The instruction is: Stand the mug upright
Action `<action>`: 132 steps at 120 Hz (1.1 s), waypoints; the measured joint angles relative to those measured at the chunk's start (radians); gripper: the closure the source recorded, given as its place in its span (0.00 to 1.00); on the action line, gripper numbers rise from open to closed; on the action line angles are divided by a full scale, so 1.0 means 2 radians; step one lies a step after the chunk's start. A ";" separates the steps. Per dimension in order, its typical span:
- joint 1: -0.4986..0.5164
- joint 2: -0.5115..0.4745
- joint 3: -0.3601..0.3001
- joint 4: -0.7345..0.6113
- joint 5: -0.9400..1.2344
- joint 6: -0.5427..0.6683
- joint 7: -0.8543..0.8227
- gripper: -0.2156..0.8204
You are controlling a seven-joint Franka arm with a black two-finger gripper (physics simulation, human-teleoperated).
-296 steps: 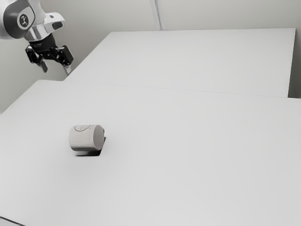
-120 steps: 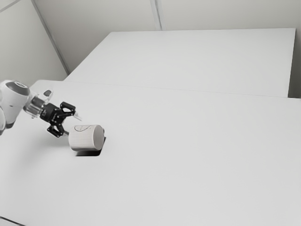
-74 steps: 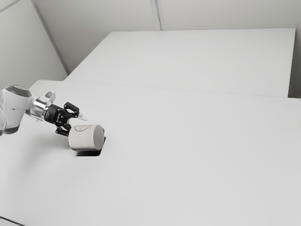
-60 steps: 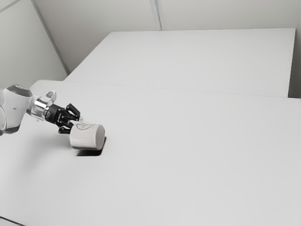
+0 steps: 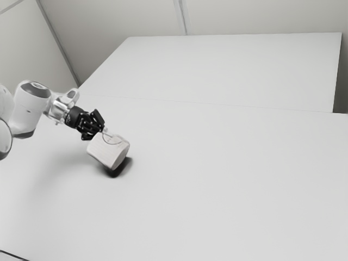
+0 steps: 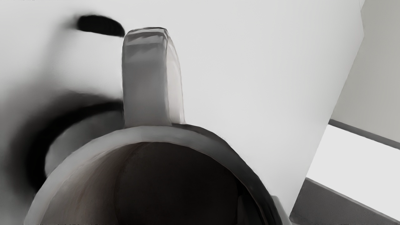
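Evidently, the gripper (image 5: pixel 104 132) pinches the tilted mug (image 5: pixel 108 151) by its rim (image 6: pixel 140 133) – presumably to swing the base (image 5: pixel 122 156) down, well within the edges of the table (image 5: pixel 217 190)

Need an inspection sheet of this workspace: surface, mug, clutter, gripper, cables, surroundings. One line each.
Surface: white tabletop, plain, with a dark shadow by the mug.
Job's things: pale mug, tilted, not upright; its mouth faces the gripper, its handle juts from the side. Contact with the tabletop: cannot tell.
Clutter: nothing seen.
Gripper: black two-finger gripper, shut on the mug's wall near the rim, one finger inside, one outside.
Cables: none identifiable; thin dark line at the exterior view's lower left corner, cable or edge unclear.
Surroundings: second white surface behind the tabletop, pale walls beyond.
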 joint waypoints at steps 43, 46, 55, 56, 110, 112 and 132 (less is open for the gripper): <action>-0.139 -0.121 -0.003 -0.091 0.224 0.151 -0.020 0.95; -0.149 -0.126 -0.004 -0.096 0.239 0.163 -0.026 0.95; -0.169 -0.133 -0.012 -0.105 0.275 0.197 -0.047 0.95; -0.172 -0.134 -0.012 -0.106 0.278 0.201 -0.050 0.95; -0.210 -0.116 -0.025 -0.129 0.359 0.309 -0.176 0.95; -0.210 -0.115 -0.026 -0.129 0.360 0.311 -0.180 0.95; -0.210 -0.103 -0.033 -0.129 0.361 0.324 -0.209 0.80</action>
